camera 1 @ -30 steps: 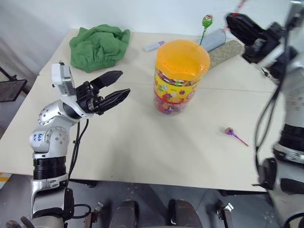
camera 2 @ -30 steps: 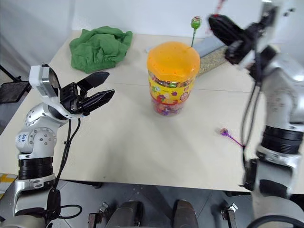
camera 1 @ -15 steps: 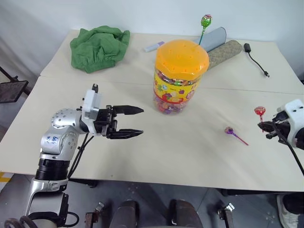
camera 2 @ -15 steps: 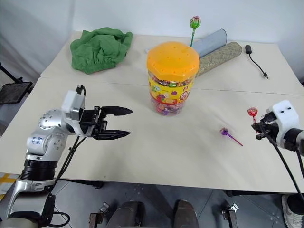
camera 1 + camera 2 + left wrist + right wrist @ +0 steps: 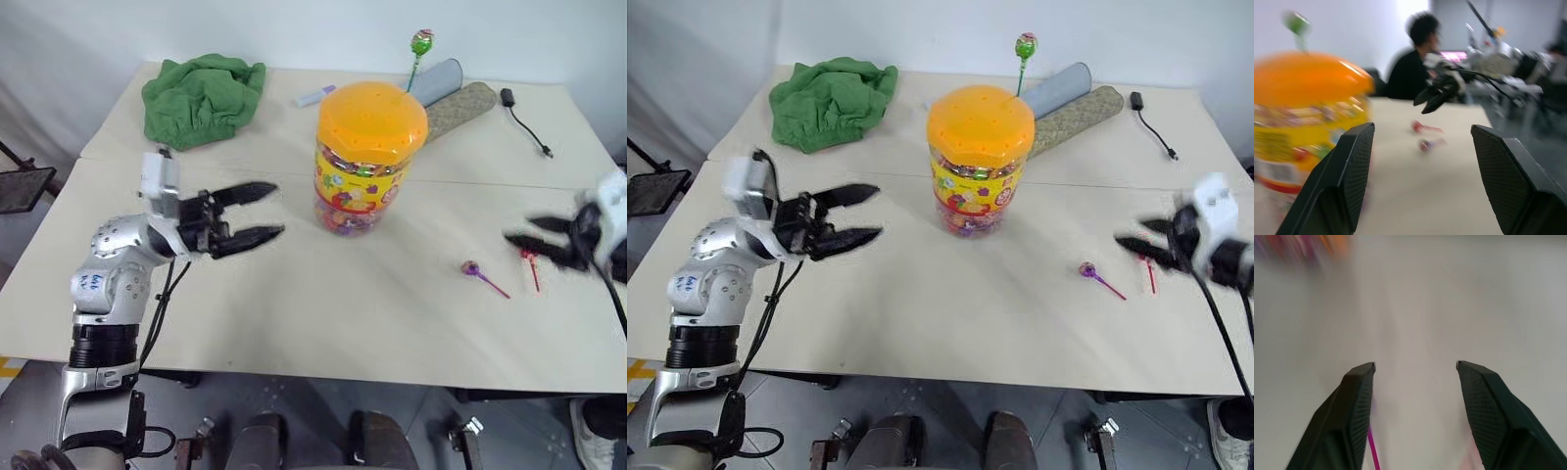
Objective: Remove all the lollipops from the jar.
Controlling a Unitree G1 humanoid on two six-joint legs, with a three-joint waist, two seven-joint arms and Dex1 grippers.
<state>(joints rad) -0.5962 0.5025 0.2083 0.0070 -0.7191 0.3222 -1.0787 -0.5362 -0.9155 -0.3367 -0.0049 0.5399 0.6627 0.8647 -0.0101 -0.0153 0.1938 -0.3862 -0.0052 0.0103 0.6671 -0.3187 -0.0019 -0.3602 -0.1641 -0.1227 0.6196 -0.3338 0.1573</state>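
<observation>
Jar (image 5: 370,157) upright mid-table, orange lid on. One green lollipop (image 5: 421,43) standing up from the lid's far side, stick seemingly in a hole. Purple lollipop (image 5: 472,269) flat on the table (image 5: 294,313) to the jar's right; red lollipop (image 5: 530,260) just beside it, under the right gripper (image 5: 534,238). Right gripper low over the table, fingers spread, nothing between them: likely a drop-off spot well away from the jar. Left gripper (image 5: 257,211) to the jar's left, level, aimed at it, fingers wide and empty, probably poised to steady the jar. Fourth lollipop not to be made out. Green cloth (image 5: 201,96) at the far left corner.
</observation>
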